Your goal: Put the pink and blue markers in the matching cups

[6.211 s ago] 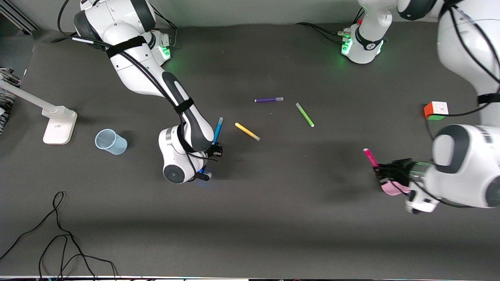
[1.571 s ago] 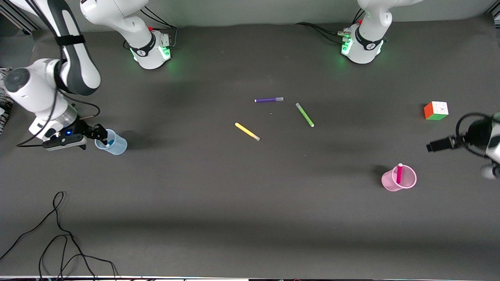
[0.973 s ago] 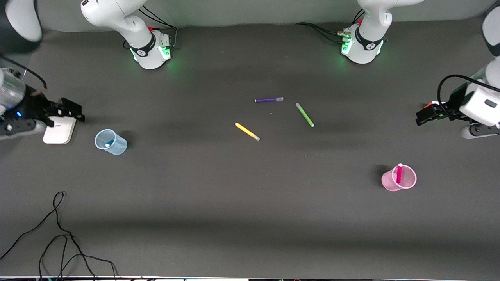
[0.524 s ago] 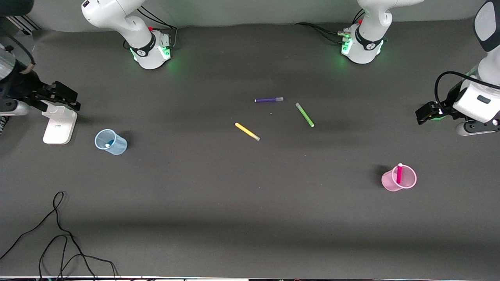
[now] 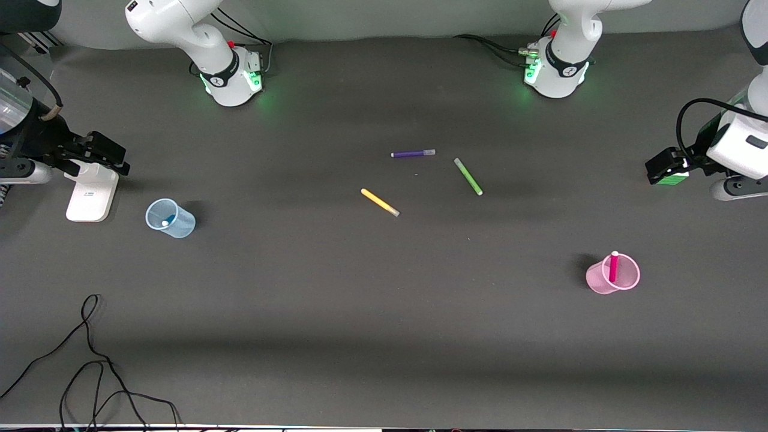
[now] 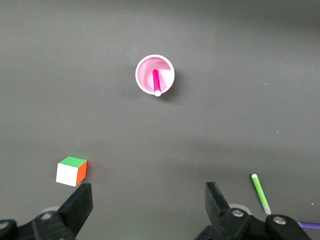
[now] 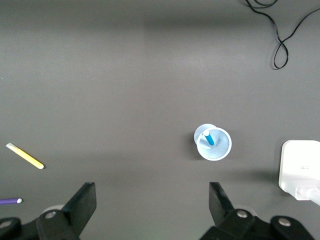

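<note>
The pink marker stands in the pale pink cup toward the left arm's end of the table. The blue marker stands in the pale blue cup toward the right arm's end. My left gripper is open and empty, high over the colour cube. Its wrist view shows the pink cup with the pink marker far from the left gripper. My right gripper is open and empty over the white stand. Its wrist view shows the blue cup with the blue marker, clear of the right gripper.
A purple marker, a green marker and a yellow marker lie mid-table. The colour cube sits at the left arm's end. A white stand base sits at the right arm's end. A black cable lies near the front edge.
Both markers went from the grippers into their cups. Both arms let go, rose and drew back to the table ends. In the last half second they shifted only slightly.
</note>
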{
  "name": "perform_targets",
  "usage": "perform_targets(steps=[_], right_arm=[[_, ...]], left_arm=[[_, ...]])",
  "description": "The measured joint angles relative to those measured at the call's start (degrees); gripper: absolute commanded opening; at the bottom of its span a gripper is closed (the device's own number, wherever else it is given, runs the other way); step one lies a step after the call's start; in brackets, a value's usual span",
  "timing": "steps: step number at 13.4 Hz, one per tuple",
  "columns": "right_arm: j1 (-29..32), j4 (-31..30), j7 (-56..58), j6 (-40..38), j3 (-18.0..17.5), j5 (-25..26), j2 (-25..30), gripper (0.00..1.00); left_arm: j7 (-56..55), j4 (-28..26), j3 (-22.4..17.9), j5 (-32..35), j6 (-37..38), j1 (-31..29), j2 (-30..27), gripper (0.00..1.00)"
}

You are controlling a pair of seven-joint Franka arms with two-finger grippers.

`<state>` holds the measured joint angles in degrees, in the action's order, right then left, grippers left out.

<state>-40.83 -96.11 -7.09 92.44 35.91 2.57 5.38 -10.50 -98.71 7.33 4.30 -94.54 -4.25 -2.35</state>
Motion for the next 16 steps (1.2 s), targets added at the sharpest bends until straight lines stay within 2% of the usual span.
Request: perform_targets(steps=[9, 10, 11, 13, 14, 16], right_arm=[[1.8, -0.3, 0.0, 1.1, -0.6, -1.8, -1.3, 1.0], [4.3, -0.5, 0.0, 1.2, -2.6, -1.9, -1.4, 1.0], [9.2, -0.7, 0.0, 1.2, -7.2, -1.9, -1.4, 1.0], [21.0, -0.7, 0.0, 1.2, -19.1, -2.0, -1.5, 1.0], [25.4, -0.7, 0.0, 1.2, -23.7, -2.0, -1.6, 1.0], [31.6, -0.7, 0.0, 1.2, -29.8, -2.0, -1.6, 1.0]], left_arm=[[0.0, 0.1, 0.2, -2.2, 2.2, 0.0, 0.0, 1.0], [0.0, 0.2, 0.2, -2.3, 2.4, 0.0, 0.0, 1.0], [0.0, 0.2, 0.2, -2.4, 2.4, 0.0, 0.0, 1.0], [0.2, 0.4, 0.2, -2.4, 2.5, 0.0, 0.0, 1.0], [0.5, 0.5, 0.2, -2.4, 2.7, 0.0, 0.0, 1.0], [0.6, 0.8, 0.1, -2.4, 2.9, 0.0, 0.0, 1.0]])
